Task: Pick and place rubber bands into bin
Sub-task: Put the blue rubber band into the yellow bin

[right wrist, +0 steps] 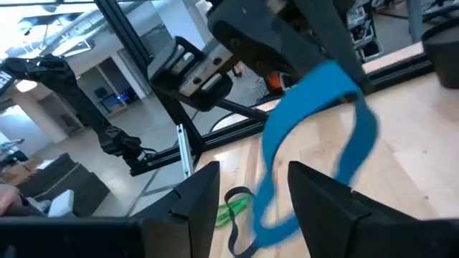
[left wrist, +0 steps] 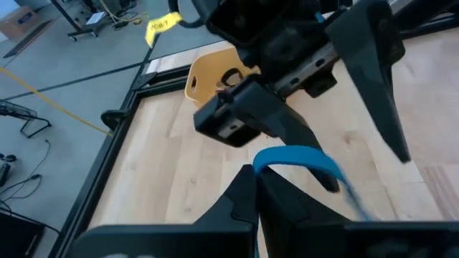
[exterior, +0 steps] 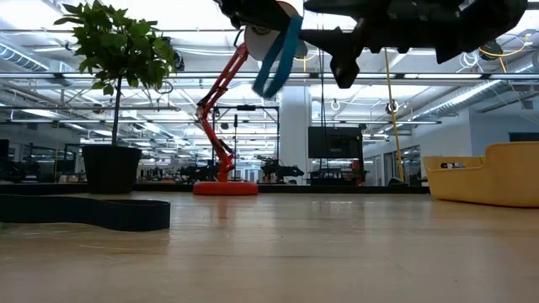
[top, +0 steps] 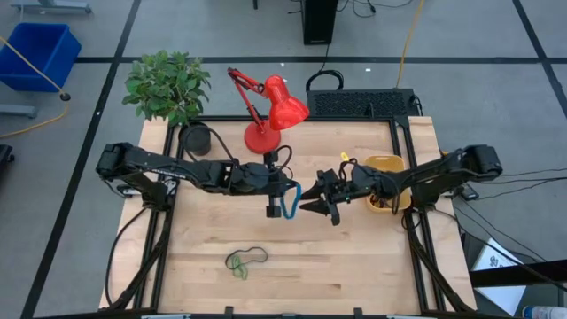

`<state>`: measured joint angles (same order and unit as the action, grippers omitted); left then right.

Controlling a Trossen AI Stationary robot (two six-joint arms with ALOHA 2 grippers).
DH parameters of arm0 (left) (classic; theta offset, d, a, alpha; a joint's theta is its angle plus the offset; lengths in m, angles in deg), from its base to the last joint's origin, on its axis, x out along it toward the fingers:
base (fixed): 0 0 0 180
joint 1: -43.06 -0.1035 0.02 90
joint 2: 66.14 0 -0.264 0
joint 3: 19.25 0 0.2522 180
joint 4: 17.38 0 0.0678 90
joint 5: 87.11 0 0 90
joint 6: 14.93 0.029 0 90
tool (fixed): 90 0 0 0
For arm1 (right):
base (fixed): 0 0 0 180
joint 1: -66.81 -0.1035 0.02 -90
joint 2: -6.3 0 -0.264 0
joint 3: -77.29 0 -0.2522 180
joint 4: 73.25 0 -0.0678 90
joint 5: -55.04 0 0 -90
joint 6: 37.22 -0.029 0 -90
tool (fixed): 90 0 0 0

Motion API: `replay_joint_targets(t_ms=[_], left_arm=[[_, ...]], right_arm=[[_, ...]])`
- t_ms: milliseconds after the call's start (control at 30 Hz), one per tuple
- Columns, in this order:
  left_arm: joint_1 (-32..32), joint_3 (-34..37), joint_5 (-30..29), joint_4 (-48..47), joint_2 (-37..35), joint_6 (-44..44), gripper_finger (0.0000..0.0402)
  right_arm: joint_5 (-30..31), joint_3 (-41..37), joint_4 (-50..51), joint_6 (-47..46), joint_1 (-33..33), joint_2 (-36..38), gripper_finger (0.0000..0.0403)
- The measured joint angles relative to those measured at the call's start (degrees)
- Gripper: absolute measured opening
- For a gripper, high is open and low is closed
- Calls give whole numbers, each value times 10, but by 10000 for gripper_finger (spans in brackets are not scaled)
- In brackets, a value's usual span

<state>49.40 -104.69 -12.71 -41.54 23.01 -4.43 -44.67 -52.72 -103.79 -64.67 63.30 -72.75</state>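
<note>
- High view: a pale wooden table (top: 292, 266) with a black frame stands on a grey floor marked with dark lines; a blue crate (top: 37, 53) sits on the floor well off to the left.
- Low view looks level across the tabletop into a large open room with ceiling lights and desks far behind.
- At the table's far edge are one potted plant (top: 168, 89) in a black pot and one red desk lamp (top: 270, 106), with a dark keyboard-like unit (top: 363, 104) beside them.
- One yellow-orange bin (top: 390, 168) sits near the table's right edge, partly under the right arm; something dark lies inside it, too small to tell.
- The left arm reaches from the left side toward the table's middle; the left gripper (top: 273, 210) is raised above the surface, its fingers pinched closed on one blue rubber band (top: 291, 201), which hangs from them as a loop.
- The right arm stretches from the right side over the bin; the right gripper (top: 312, 207) is also raised, just beside the blue loop, its jaws spread apart and holding nothing. In the right wrist view the band (right wrist: 337, 129) dangles in front of that gap.
- Lying on the table nearer the front, left of centre, are two more bands close together: one black rubber band (top: 251, 256) and one green rubber band (top: 237, 269).
</note>
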Motion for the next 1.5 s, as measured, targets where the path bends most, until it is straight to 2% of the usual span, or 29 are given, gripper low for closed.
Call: replay_joint_targets(t_ms=[167,333,500,633,733,900,1100,1333,1500], left_arm=[[0,0,-10,0,0,0,19],[-3,0,-10,0,0,-1,6],[-6,0,-10,2,0,-5,22],[-6,0,-10,3,0,-3,8],[-6,0,-10,3,0,-3,9],[-6,0,-11,3,0,-4,37],[-6,0,-11,5,0,-4,56],[-6,0,-11,4,0,-6,58],[-6,0,-11,3,0,-7,86]], right_arm=[[-9,0,-15,-6,0,-19,128],[-11,0,-30,-16,0,-29,103],[-10,0,-59,-14,0,-36,88],[-10,0,-58,-17,0,-36,75],[-10,0,-60,-17,0,-36,52],[-10,0,-59,0,0,-36,6],[-10,0,-57,-3,0,-36,4],[-10,0,-56,-3,0,-36,2],[-10,0,-53,-3,0,-32,2]])
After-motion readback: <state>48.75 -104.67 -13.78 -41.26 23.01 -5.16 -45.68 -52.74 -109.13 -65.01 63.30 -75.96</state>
